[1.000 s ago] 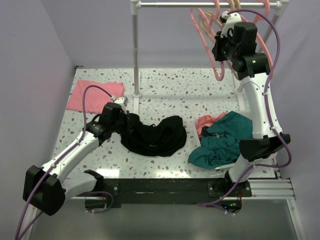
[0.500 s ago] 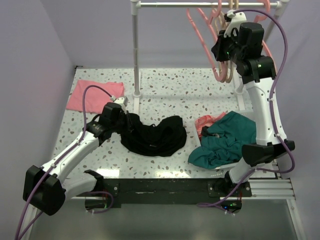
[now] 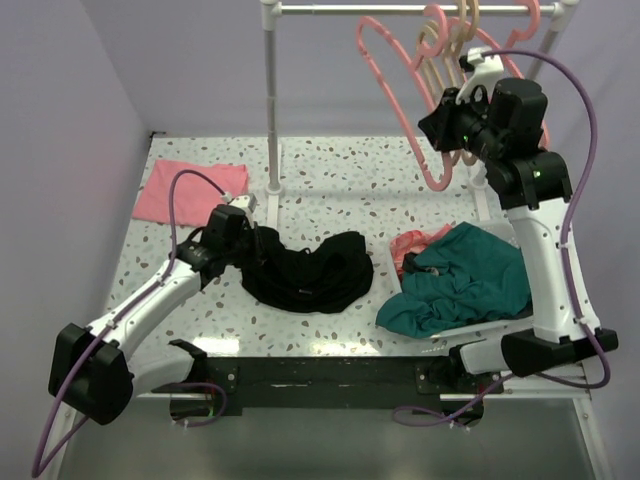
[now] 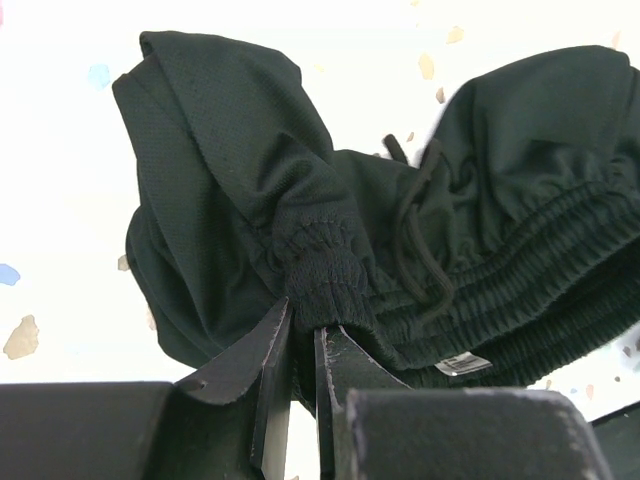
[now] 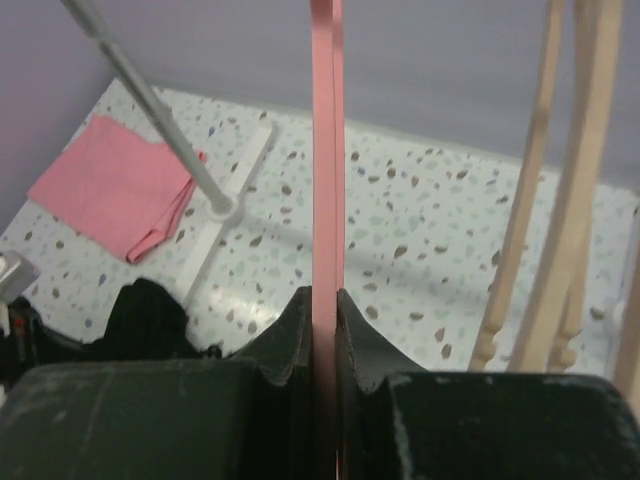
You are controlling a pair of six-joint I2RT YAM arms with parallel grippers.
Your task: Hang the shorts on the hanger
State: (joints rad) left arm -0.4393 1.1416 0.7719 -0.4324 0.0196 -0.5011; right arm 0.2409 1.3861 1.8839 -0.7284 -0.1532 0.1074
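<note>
The right claw clamps the salmon-pink hanger up by the rail, where its hook might snag. The left claw pinches the black shorts by the waistband on the desk, a thin bite that could slip.

hanger runs off top edge; shorts waistband cut at right edge.
</note>
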